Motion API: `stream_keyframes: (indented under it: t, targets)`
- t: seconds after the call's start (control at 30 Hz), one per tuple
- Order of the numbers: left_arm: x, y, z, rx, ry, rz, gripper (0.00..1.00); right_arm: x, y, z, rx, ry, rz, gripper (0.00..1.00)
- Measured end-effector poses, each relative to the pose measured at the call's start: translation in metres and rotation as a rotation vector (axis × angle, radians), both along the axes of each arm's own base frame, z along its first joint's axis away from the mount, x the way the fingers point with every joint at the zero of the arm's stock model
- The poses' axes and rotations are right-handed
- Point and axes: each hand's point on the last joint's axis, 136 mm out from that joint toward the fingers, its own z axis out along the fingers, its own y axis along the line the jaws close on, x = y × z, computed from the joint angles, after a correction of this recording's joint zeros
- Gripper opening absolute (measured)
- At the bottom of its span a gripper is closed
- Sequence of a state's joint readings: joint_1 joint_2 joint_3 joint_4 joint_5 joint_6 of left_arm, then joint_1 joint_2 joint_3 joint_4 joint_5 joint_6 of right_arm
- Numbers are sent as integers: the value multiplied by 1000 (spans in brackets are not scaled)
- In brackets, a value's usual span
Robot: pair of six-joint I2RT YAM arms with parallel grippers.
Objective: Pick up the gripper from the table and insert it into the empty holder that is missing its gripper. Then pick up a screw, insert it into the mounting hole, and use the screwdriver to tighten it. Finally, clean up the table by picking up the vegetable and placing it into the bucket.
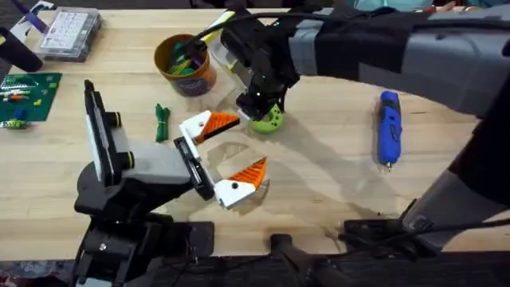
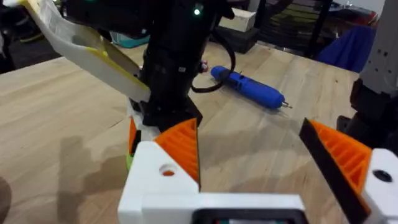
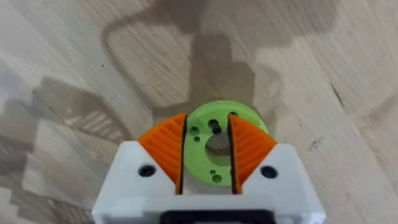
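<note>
In the right wrist view, the right gripper (image 3: 207, 155) is seen with its orange ribbed fingers (image 3: 166, 146) parted over a round green part (image 3: 214, 134) with several small holes, which is lying on the wooden worktop (image 3: 74, 56). In the overhead view the same green part (image 1: 268, 119) is found under the right gripper (image 1: 263, 104), near the middle of the worktop (image 1: 319, 175), a little toward the far edge.

The left gripper (image 1: 231, 155) is held wide open beside it, its fingers (image 1: 215, 123) well apart, and nothing is held or touched between them. In the left wrist view the two orange pads (image 2: 183, 146) are seen far from each other, with the dark right arm standing between and behind them.

The blue screwdriver (image 1: 388, 127) is lying flat toward the right edge of the worktop, apart from both grippers; it is shown also in the left wrist view (image 2: 249, 88), with its metal bit visible. The orange bucket (image 1: 185, 68) is standing near the far edge, with colourful things inside it. A small green item (image 1: 162, 121) is lying on the worktop near the bucket. A clear compartment box (image 1: 70, 33) is placed at the far left corner.
</note>
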State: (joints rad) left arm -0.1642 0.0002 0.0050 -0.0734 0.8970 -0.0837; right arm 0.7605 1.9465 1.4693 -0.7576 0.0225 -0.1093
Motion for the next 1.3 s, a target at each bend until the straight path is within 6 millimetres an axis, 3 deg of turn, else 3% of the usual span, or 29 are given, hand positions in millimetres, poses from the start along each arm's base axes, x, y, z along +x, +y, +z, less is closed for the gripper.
stream_keyframes:
  t: [0.53, 0.57, 0.63, 0.7, 1.3]
  targets:
    - [0, 0, 0, 0, 0, 0, 990, 0, 0, -6, -13, 10, -1, 374]
    - [0, 0, 0, 0, 0, 0, 990, 0, 0, -5, -14, 9, 1, 324]
    - [0, 0, 0, 0, 0, 0, 990, 1, 0, -6, -15, 5, 1, 106]
    - [0, 0, 0, 0, 0, 0, 990, 1, -1, -6, -15, 6, 0, 16]
    - [0, 0, 0, 0, 2, 0, 990, 1, -1, -5, -17, 7, 1, 7]
